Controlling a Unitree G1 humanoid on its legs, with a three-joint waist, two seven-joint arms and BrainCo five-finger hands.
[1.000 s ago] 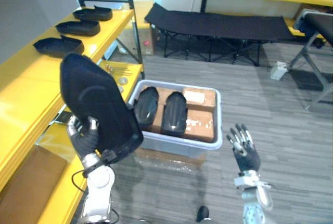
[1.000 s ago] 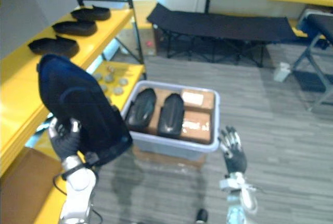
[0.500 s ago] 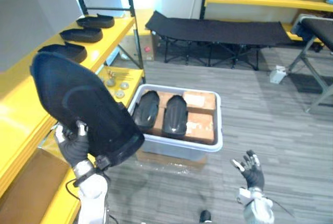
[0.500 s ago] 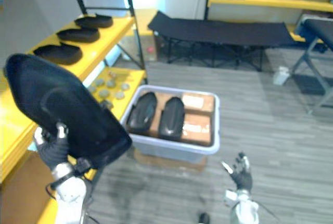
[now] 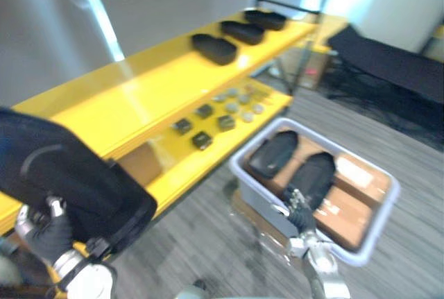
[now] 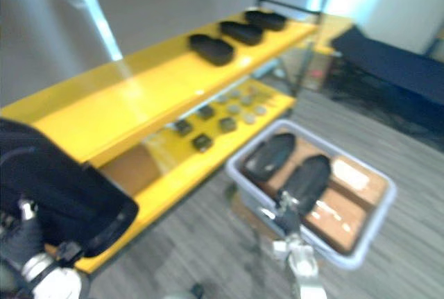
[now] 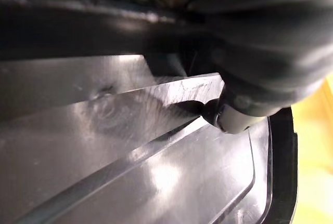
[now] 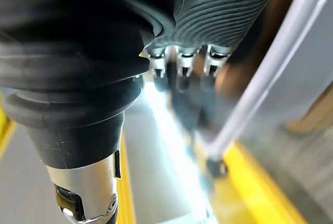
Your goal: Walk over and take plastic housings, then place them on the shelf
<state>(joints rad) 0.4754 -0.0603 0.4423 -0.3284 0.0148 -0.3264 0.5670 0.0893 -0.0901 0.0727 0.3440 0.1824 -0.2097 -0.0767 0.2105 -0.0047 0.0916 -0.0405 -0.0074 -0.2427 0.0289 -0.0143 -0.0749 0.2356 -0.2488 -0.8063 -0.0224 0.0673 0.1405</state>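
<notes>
Down at the robot's left side, the left hand [image 5: 43, 233] is curled tight round the lower edge of a big black plastic housing [image 5: 66, 174], dark fingertips hooked over the rim. The shell is held up in front of the yellow shelf [image 5: 139, 101], tilted, with its domed back facing out. In the wrist view, its glossy ribbed inner face [image 7: 156, 172] sits right against the hand.

The right hand [image 5: 300, 210] is raised near the middle, holding nothing, with its fingers loosely extended and pointing forward and somewhat down. It shows in front of the near wall of a grey bin [image 5: 258, 198] that stands on the floor [image 5: 201, 250].

Inside the bin, two housings [image 5: 274, 153] lie side by side on the shelf side, on top of cardboard boxes [image 5: 343, 209] that cover the rest of the bottom.

Beyond the held part, the shelf's top tier runs away from me. Three housings [image 5: 215, 48] sit in a row at its far end, open side up, apart from one another. The stretch of tier nearest the held housing is bare yellow.

The lower tier [image 5: 173, 160] sticks out further toward the bin and carries a scatter of small parts [image 5: 225, 120], some dark and square, some pale and round. I cannot make out what they are.

Further back on the right stands a black folding cot [image 5: 395, 66].
</notes>
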